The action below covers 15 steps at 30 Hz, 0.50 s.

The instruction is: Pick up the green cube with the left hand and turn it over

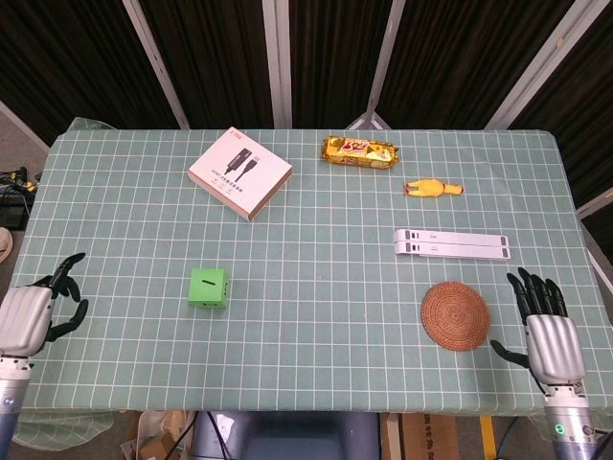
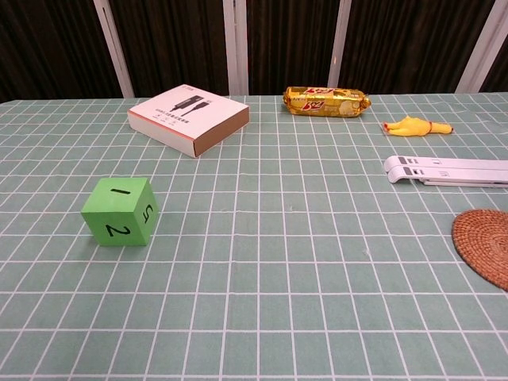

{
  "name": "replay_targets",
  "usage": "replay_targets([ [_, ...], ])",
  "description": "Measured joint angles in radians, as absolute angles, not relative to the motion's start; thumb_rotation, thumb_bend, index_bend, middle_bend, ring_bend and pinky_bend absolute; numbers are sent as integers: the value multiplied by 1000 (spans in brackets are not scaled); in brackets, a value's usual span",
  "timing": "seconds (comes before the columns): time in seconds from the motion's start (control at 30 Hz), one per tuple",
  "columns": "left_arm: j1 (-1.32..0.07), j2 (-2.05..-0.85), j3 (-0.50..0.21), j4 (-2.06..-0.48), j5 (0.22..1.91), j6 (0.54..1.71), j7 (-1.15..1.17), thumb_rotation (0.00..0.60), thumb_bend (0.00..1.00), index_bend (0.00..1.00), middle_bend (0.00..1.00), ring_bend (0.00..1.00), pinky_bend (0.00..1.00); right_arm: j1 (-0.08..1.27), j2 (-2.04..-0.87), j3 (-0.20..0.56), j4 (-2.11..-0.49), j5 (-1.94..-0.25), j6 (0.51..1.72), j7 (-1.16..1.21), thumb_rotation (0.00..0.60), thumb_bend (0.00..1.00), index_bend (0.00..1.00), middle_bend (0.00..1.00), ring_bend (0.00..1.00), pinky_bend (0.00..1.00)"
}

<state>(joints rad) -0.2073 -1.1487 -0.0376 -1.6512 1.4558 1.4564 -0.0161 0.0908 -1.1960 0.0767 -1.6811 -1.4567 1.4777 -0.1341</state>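
green cube [image 2: 120,211] — black numerals, sage white-gridded tablecloth [image 2: 317,262], seemingly brown coaster [image 1: 455,315]

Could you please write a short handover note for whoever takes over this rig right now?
Left hand: holds nothing, fingers apart and slightly curled, at the table's near left edge, well apart from the cube.
Right hand: holds nothing, fingers spread, at the near right edge beside the round woven coaster.
Green foam cube with black numbers: sits flat on the green checked tablecloth, near left of centre, with the 1 face up and the 2 and 5 faces toward the chest camera.
Done: nothing yet; the cube is untouched.
Left: reach over with the left hand, pick up the cube and turn it over.
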Motion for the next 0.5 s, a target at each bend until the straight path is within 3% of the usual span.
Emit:
replay_targets([
  [0.07, -231, -1106, -40, -1695, 1429, 1379, -17, 600, 793, 183, 809, 701, 789, 92, -1197, 78, -1682, -1448, 1472, -139, 600, 73, 55, 0, 0, 0],
  [0.17, -275, -1039, -40, -1763, 1378, 1247, -2, 600, 845, 184, 839, 725, 801, 93, -1199, 79, -1687, -1447, 1470, -152, 600, 73, 55, 0, 0, 0],
  [0.33, -360, -957, -37, -1859, 1239, 1044, 125, 600, 857, 184, 842, 726, 801, 92, -1202, 79, -1694, -1439, 1466, -164, 600, 73, 55, 0, 0, 0],
  [0.5, -439, -957, -27, -1906, 1053, 977, 343, 600, 855, 180, 841, 726, 801, 93, -1201, 84, -1695, -1422, 1459, -165, 600, 73, 55, 0, 0, 0],
])
